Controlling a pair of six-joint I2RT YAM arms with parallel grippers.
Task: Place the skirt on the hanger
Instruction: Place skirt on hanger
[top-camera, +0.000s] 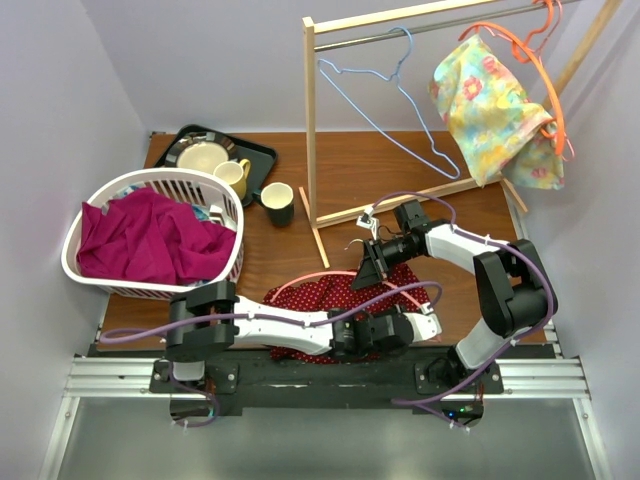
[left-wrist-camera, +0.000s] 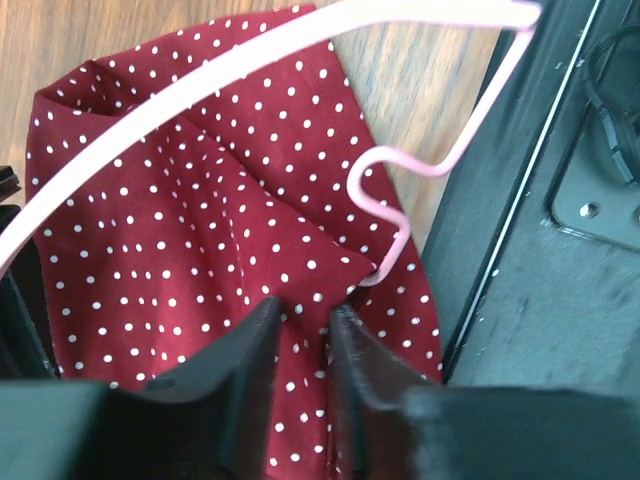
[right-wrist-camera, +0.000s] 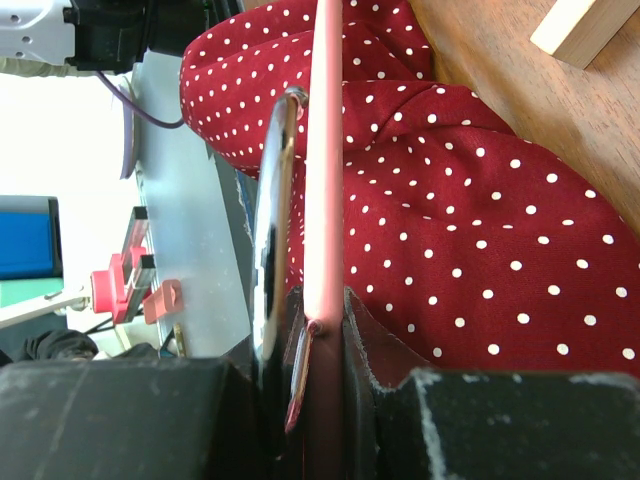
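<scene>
At the table's (top-camera: 390, 165) near edge the limp, light skirt (left-wrist-camera: 200, 250) lies under the hanger (left-wrist-camera: 200, 80), which is clamped by the right gripper (right-wrist-camera: 325, 310). The left gripper (left-wrist-camera: 305, 320) straddles a fold worth pinching; whether it grips yet, I cannot tell.

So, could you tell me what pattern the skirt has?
The skirt is red with white dots, clearest from the left wrist.

The brown wooden tabletop (top-camera: 350, 165) carries a white laundry basket (top-camera: 150, 283) at left, a black tray (top-camera: 262, 158) (dishes on it) behind, a dark mug (top-camera: 277, 203) beside that, a wooden rack's foot (top-camera: 400, 201), and a red dotted skirt (top-camera: 320, 298) near the front edge, seemingly lying flat.
</scene>
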